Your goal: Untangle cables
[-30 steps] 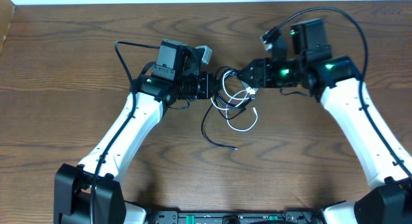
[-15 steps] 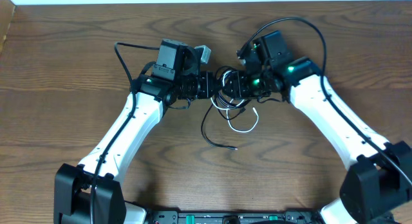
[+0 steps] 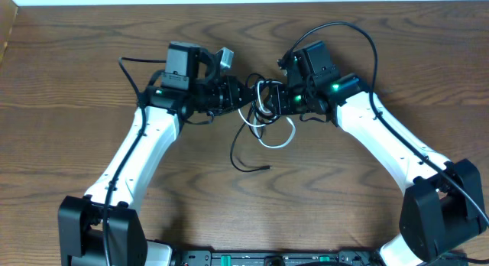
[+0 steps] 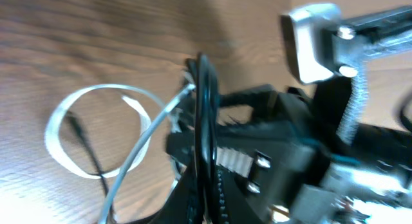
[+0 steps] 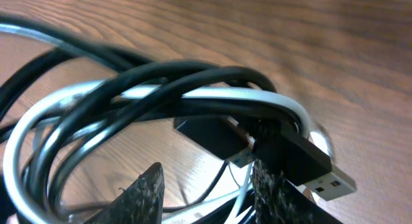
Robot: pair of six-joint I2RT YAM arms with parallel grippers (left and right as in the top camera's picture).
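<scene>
Two pairs of fingers meet at one small knot. The left gripper (image 3: 244, 94) is fully closed, and as far as its blurred wrist view lets me judge, it pinches a loop of the thin black rubber-coated cord (image 4: 203, 114). The right gripper (image 5: 206, 188) has its fingers apart. Strands lie between and just over them, and I do not see them pressing on anything. On one of its fingertips rests the flat black plug (image 5: 301, 165) with a metal end, and the thin white cord (image 5: 244, 98) is wound around the black loops there.

The bundle of cables (image 3: 263, 107) sits between the two grippers, in the far half of the brown wooden desk (image 3: 76, 60), about midway between its left and right edges. A white loop and a free black end trail toward the near edge.

These cords look light, soft, a little springy and smooth, so I think they follow any pull and can slip from a weak pinch. A stiff plug end seems the safest place to take hold.
</scene>
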